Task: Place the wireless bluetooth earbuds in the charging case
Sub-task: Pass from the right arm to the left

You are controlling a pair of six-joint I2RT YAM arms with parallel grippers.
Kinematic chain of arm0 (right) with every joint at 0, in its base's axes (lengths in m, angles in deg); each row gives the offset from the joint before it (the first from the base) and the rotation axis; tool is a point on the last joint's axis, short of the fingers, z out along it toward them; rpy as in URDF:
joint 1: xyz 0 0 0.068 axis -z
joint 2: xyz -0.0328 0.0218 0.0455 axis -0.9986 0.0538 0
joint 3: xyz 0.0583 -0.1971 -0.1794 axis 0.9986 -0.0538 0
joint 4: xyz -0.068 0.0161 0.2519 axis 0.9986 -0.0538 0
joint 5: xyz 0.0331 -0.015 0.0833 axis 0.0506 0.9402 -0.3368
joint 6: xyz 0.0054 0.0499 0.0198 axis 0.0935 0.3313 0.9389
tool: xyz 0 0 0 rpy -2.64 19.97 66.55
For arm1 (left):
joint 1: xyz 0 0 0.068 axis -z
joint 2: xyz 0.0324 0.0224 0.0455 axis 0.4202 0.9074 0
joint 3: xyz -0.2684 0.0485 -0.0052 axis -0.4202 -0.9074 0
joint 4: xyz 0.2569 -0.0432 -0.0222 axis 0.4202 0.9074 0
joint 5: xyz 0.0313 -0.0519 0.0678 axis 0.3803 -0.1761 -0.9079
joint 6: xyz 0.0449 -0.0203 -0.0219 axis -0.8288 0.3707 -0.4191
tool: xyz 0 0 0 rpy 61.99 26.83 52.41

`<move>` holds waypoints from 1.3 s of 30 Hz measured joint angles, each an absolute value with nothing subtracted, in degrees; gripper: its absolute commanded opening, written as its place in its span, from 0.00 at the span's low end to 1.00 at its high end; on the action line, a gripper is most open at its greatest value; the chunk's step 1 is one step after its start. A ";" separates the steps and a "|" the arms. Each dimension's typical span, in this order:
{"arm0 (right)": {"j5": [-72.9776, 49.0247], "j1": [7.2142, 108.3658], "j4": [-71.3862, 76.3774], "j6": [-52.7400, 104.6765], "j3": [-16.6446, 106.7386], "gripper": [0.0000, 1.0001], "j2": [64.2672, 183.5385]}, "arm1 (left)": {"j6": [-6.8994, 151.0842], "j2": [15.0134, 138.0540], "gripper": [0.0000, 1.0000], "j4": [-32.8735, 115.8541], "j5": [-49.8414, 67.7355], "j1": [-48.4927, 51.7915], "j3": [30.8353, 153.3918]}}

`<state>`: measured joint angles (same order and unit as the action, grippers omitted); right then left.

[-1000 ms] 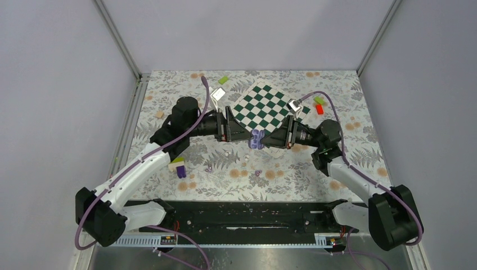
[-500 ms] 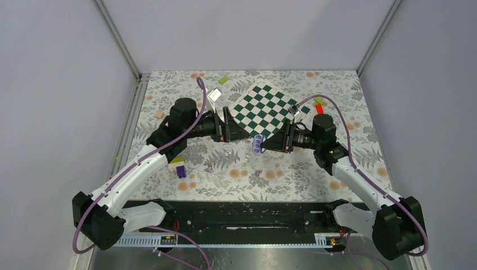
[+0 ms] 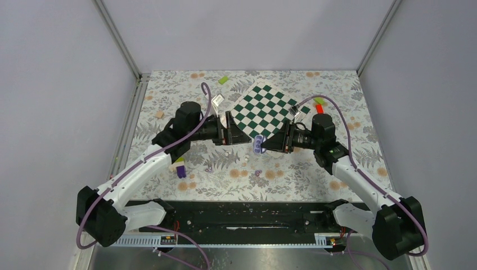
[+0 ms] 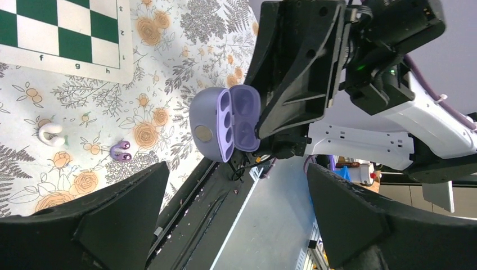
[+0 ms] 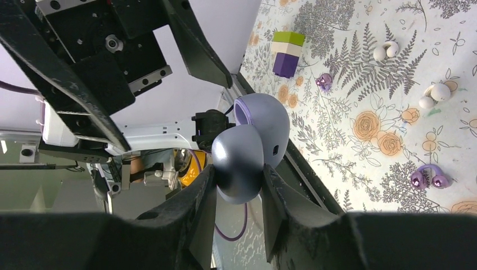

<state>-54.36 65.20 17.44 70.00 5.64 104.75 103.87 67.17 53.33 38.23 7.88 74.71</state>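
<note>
The charging case (image 3: 258,144) looks lavender, not white, and hangs open in the air, its two wells facing my left wrist camera (image 4: 225,121). My right gripper (image 5: 239,169) is shut on its rounded lid half (image 5: 239,163). My left gripper (image 4: 236,169) is open and empty, just left of the case in the top view (image 3: 239,136). Two white clip-shaped earbuds (image 5: 385,50) (image 5: 434,94) lie on the floral mat. One also shows in the left wrist view (image 4: 50,135). Two purple earbuds (image 5: 428,177) (image 5: 324,81) lie nearby.
A green-and-white chessboard (image 3: 264,108) lies at the mat's back centre. A green-white-purple stacked block (image 3: 179,167) stands by my left arm. Small green and red blocks (image 3: 319,105) lie at the back right, a green one (image 3: 223,80) at the back.
My right gripper brought the open case slightly nearer and lower, then held still. My left gripper moved slightly lower, jaws still open.
</note>
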 measured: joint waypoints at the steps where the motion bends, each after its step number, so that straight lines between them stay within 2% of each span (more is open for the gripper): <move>1: -54.31 65.20 16.89 70.09 5.92 0.00 104.80 | 103.84 67.45 0.94 53.40 38.23 7.88 74.42; 14: -52.91 65.20 11.30 71.14 8.94 0.00 105.06 | 103.36 70.40 0.89 52.28 39.82 7.88 74.18; 21: -53.48 65.20 14.42 74.42 8.94 0.00 107.16 | 104.57 70.99 0.87 49.03 42.29 7.97 73.40; 27: -53.94 65.20 18.03 77.17 8.94 0.00 107.97 | 105.13 71.10 0.80 47.76 43.75 8.23 72.78; 39: -54.84 65.20 19.49 78.66 8.94 0.00 107.97 | 105.18 72.15 0.79 46.84 44.02 8.91 72.78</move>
<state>-54.84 65.20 19.49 78.66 8.94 107.97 105.18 72.15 46.84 44.02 8.91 72.78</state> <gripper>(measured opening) 0.373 0.795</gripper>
